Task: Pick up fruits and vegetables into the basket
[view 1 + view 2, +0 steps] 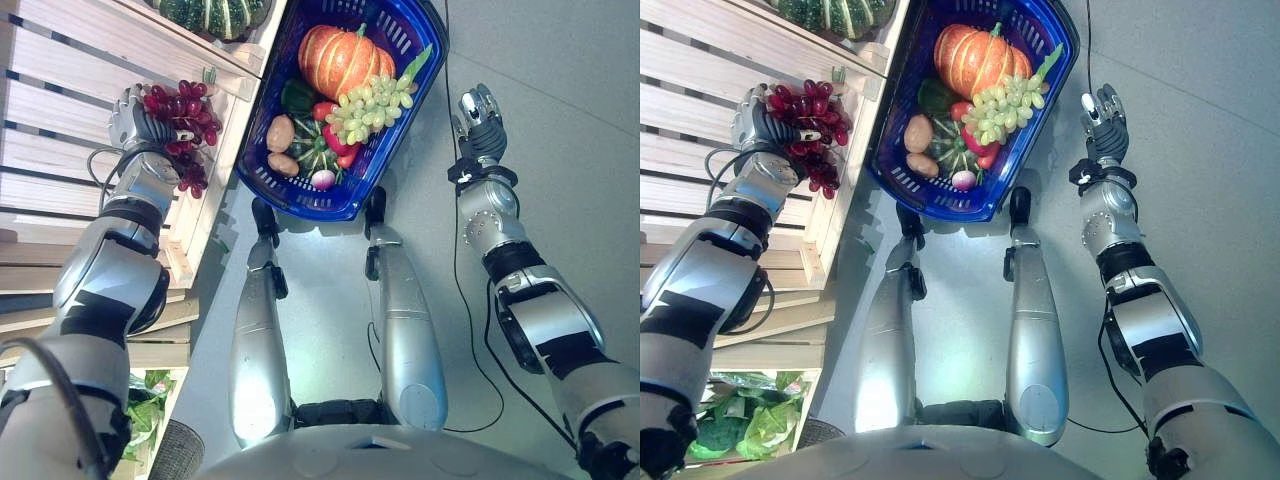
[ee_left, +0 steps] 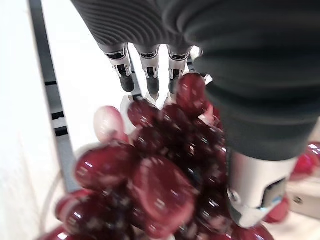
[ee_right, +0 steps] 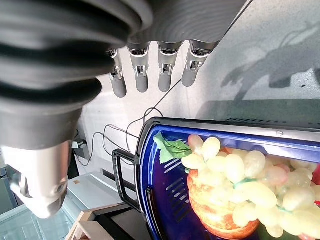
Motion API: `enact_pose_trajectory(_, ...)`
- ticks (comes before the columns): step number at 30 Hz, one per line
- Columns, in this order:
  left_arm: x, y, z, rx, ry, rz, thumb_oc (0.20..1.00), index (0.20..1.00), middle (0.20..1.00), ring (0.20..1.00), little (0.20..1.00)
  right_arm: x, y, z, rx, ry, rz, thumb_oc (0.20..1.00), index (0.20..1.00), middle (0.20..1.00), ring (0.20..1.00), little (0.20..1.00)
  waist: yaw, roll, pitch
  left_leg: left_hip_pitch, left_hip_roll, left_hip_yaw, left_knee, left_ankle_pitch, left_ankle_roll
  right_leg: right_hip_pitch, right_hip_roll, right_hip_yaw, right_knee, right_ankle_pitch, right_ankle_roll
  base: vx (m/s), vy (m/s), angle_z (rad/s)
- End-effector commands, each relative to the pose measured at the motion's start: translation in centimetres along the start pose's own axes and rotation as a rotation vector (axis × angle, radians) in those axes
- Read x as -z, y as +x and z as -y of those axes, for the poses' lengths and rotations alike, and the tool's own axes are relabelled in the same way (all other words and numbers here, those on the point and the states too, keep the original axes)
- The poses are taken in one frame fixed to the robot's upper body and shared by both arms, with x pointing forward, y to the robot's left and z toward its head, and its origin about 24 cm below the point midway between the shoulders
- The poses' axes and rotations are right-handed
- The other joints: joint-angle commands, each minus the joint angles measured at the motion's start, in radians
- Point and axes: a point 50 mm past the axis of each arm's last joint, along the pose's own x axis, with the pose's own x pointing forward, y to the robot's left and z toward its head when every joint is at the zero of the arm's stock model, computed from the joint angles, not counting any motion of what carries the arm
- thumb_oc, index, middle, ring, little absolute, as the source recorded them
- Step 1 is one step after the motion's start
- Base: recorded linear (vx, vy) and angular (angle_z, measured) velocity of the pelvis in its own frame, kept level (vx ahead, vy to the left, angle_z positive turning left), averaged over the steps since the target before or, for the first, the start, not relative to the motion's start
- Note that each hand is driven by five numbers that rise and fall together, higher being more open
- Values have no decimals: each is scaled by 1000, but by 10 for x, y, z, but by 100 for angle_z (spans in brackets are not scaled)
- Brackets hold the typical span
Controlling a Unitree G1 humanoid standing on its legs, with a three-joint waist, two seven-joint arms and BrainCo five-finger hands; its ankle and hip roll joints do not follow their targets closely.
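My left hand (image 1: pixel 133 118) is open at a bunch of dark red grapes (image 1: pixel 185 125) at the edge of the wooden shelf (image 1: pixel 60 110). In the left wrist view the red grapes (image 2: pixel 150 175) lie near the palm, with the thumb (image 2: pixel 252 195) beside them. The blue basket (image 1: pixel 300 205) stands on the floor to the right of the shelf. It holds an orange pumpkin (image 1: pixel 335 55), green grapes (image 1: pixel 372 105), a potato (image 1: pixel 280 132) and other vegetables. My right hand (image 1: pixel 480 112) is open over the floor, right of the basket, holding nothing.
A dark green squash (image 1: pixel 215 15) sits on the shelf's top board, just left of the basket. Leafy greens (image 1: pixel 740 420) lie low on the shelf at the lower left. Grey floor (image 1: pixel 570 150) spreads to the right of the basket.
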Motion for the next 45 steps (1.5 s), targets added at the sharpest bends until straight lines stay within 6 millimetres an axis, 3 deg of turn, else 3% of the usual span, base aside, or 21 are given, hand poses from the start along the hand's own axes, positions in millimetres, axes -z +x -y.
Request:
enact_pose_trajectory(1,23,-1,3,81,3,-115,1000,1000,1000,1000,1000,-4,-2,-8,-29,36,63,1000,1000,1000,1000,1000,-1,-43,-18,-62,-59,26,82,-52,61,42,69,-22,-52,3,-34,0,0,0)
enact_pose_trajectory(7,24,-1,5,114,11,-128,1000,1000,1000,1000,1000,-6,0,-14,-36,48,77,1000,1000,1000,1000,1000,-1,-58,-18,-70,-55,26,80,-56,61,33,72,-21,-58,6,-31,0,0,0)
enact_pose_trajectory(10,22,-1,6,143,5,-122,784,784,784,784,784,-7,0,-17,-38,50,77,1000,1000,1000,1000,1000,-1,-63,-18,-73,-55,24,77,-56,60,32,73,-21,-62,8,-31,0,0,0)
enact_pose_trajectory(11,21,-2,8,161,7,-114,592,592,592,592,592,-7,0,-17,-39,52,77,1000,1000,1000,1000,1000,-1,-64,-18,-72,-56,24,78,-58,61,31,73,-20,-62,8,-30,0,0,0)
enact_pose_trajectory(12,19,-2,10,184,9,-111,507,507,507,507,507,-6,0,-18,-42,52,76,1000,1000,1000,1000,1000,-2,-65,-18,-71,-56,25,76,-58,61,32,75,-20,-63,9,-30,0,0,0)
enact_pose_trajectory(14,19,-4,15,218,14,-114,445,445,445,445,445,-6,0,-20,-48,55,78,1000,1000,1000,1000,1000,-2,-66,-18,-71,-57,26,75,-58,62,32,75,-20,-65,11,-29,0,0,0)
enact_pose_trajectory(15,20,-5,17,235,21,-120,341,341,341,341,341,-6,-1,-21,-50,56,80,1000,1000,1000,1000,1000,-2,-67,-18,-72,-57,26,75,-58,62,30,75,-20,-66,13,-29,0,0,0)
enact_pose_trajectory(19,26,-9,25,295,60,-138,282,282,282,282,282,-7,0,-24,-57,63,85,1000,1000,1000,1000,1000,-2,-72,-18,-73,-56,25,75,-59,62,31,74,-20,-72,17,-28,0,0,0)
enact_pose_trajectory(21,27,-10,28,311,73,-146,288,288,288,288,288,-6,0,-26,-58,66,87,1000,1000,1000,1000,1000,-3,-73,-18,-74,-56,25,75,-59,62,31,74,-20,-75,18,-28,0,0,0)
enact_pose_trajectory(23,31,-13,32,336,91,-162,347,347,347,347,347,-6,-1,-29,-56,66,88,1000,1000,1000,1000,1000,-3,-74,-18,-74,-56,26,73,-59,62,32,75,-18,-78,19,-28,0,0,0)
enact_pose_trajectory(26,35,-16,36,372,122,-183,514,514,514,514,514,-6,-1,-27,-54,69,87,1000,1000,1000,1000,1000,-3,-76,-18,-73,-56,27,73,-60,63,32,74,-18,-79,21,-27,0,0,0)
enact_pose_trajectory(27,37,-17,38,377,149,-185,922,922,922,922,922,-5,-1,-27,-54,69,87,1000,1000,1000,1000,1000,-3,-77,-18,-72,-56,28,72,-60,63,33,74,-18,-81,22,-27,0,0,0)
enact_pose_trajectory(28,38,-17,39,380,158,-193,1000,1000,1000,1000,1000,-5,-1,-27,-52,71,87,1000,1000,1000,1000,1000,-3,-78,-18,-72,-56,27,73,-60,64,34,74,-18,-82,23,-27,0,0,0)
enact_pose_trajectory(45,46,-29,57,537,122,-233,1000,1000,1000,1000,1000,-3,-3,-30,-46,80,84,1000,1000,1000,1000,1000,1,-74,-18,-70,-59,24,70,-60,65,39,70,-20,-89,28,-25,0,0,0)
